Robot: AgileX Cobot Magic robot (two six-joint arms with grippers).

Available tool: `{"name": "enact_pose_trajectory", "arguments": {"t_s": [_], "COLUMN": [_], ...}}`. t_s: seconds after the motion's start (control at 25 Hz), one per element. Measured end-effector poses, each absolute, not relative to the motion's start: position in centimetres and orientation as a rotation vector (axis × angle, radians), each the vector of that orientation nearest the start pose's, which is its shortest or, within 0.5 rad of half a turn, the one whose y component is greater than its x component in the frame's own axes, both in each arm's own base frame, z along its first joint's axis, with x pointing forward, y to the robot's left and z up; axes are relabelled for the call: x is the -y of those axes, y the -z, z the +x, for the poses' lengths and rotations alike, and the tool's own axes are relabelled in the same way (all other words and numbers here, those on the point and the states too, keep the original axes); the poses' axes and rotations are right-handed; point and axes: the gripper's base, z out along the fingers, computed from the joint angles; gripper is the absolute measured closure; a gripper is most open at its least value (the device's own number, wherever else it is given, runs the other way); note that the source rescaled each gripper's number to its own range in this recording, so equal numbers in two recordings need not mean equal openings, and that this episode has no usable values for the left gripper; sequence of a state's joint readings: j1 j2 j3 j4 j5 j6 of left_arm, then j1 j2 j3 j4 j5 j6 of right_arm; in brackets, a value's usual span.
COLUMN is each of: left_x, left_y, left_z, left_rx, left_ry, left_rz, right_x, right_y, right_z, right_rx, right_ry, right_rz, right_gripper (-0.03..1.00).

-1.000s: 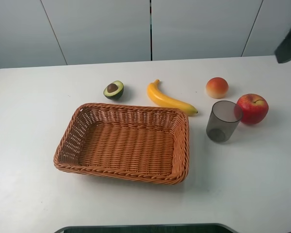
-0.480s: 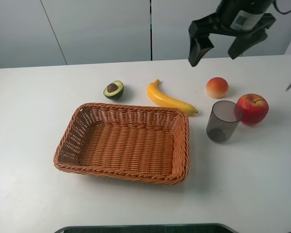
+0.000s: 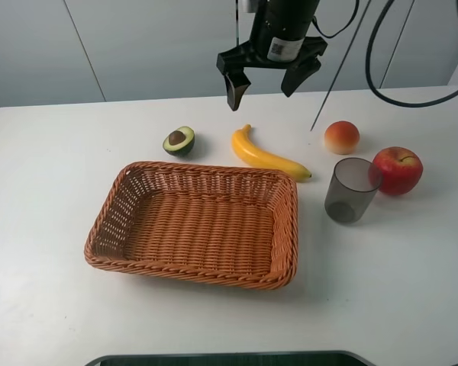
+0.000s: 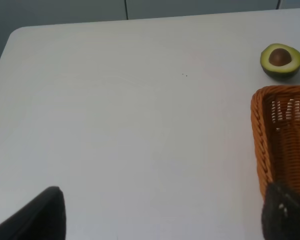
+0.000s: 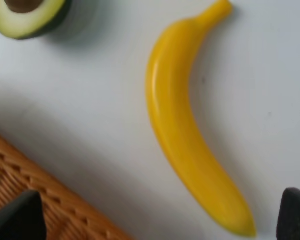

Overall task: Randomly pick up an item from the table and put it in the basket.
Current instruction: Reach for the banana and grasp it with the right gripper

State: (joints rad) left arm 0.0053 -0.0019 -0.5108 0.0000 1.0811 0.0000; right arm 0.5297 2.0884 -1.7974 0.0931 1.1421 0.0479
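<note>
The yellow banana lies on the white table just behind the far rim of the empty orange-brown wicker basket. My right gripper hangs open in the air above and slightly behind the banana, holding nothing. In the right wrist view the banana lies between the two dark fingertips, with the basket rim at one corner. My left gripper is open and empty over bare table beside the basket's end. It does not show in the exterior high view.
A halved avocado lies left of the banana and also shows in the left wrist view. An orange-red round fruit, a red apple and a grey translucent cup stand to the right.
My right arm has swung in from the far right, moving leftward to hover above the banana with its jaws open. The objects on the table have not moved.
</note>
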Motion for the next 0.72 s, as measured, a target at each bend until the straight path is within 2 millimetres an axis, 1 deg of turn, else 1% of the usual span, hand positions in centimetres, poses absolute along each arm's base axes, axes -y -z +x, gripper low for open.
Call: {"name": "enact_pose_trajectory", "arguments": {"t_s": [0.12,0.2,0.28,0.36,0.72], "left_x": [0.0,0.0,0.0,0.0,0.0], "left_y": [-27.9,-27.9,-27.9,-27.9,-27.9], "left_z": [-0.7,-0.7,-0.7,-0.7,-0.7], "left_rx": [-2.052,-2.052,-2.052,-2.052,-2.052], "left_ry": [-0.003,-0.003,-0.003,-0.003,-0.003], "left_rz": [-0.005,-0.005,-0.005,-0.005,-0.005], "right_x": [-24.5,-25.0,-25.2,-25.3,-25.5], "right_y": [-22.0,-21.2,-20.4,-19.4,-15.5], "right_z": [39.1,39.7,40.1,40.3,41.0], "right_rx": [-2.865,-2.888,-2.915,-2.938,-2.980], "right_ry": [-0.230,-0.235,-0.237,-0.226,-0.172], "right_rz": [-0.643,-0.579,-0.510,-0.478,-0.474], "right_gripper": [-0.03,-0.03,-0.03,-0.03,-0.03]}}
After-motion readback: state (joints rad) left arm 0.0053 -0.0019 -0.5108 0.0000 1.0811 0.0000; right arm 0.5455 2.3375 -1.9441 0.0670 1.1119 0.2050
